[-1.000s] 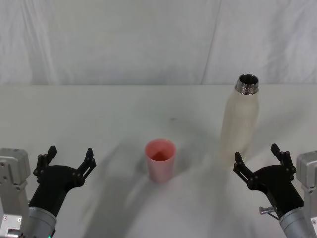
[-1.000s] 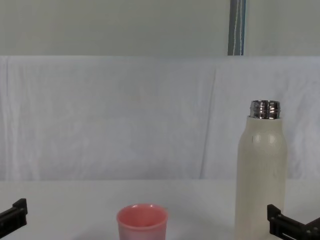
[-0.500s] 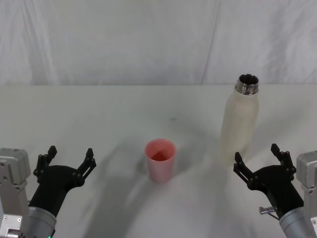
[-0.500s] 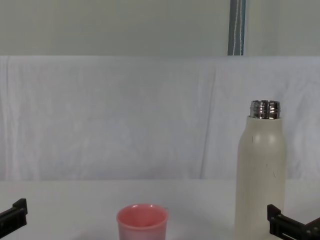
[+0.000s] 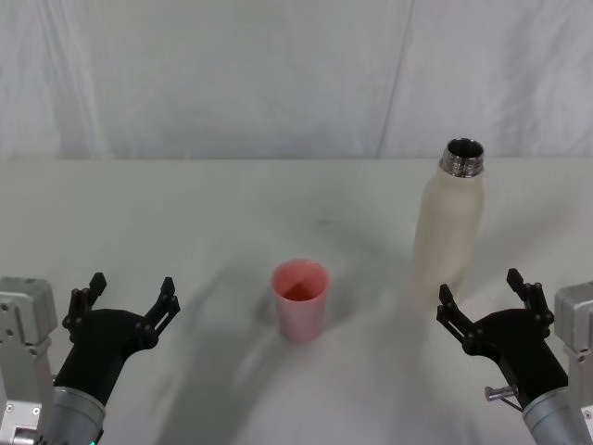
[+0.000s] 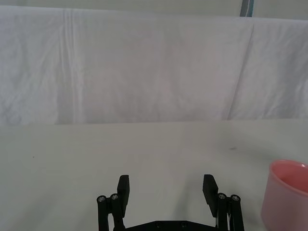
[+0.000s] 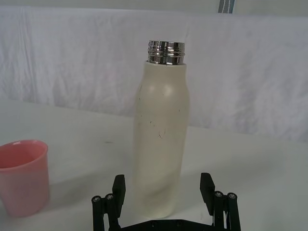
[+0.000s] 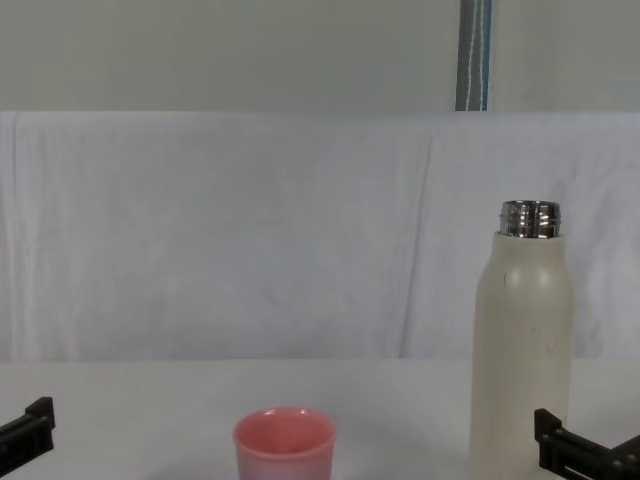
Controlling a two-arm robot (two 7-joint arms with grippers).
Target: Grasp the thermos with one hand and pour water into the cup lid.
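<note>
The thermos (image 5: 448,225) (image 7: 161,138) (image 8: 521,350) is a tall cream-white bottle with an open steel neck, standing upright on the right of the table. The cup lid (image 5: 299,298) (image 6: 286,195) (image 7: 22,175) (image 8: 285,443), a small pink cup, stands upright near the table's middle, left of the thermos. My right gripper (image 5: 482,298) (image 7: 162,186) is open just in front of the thermos, its fingers apart and not touching it. At the near left my left gripper (image 5: 130,295) (image 6: 167,187) is open too, holding nothing, left of the cup lid.
A white cloth hangs as a backdrop behind the table. A metal pole (image 8: 474,55) rises behind the backdrop. Free room lies between the cup lid and both grippers.
</note>
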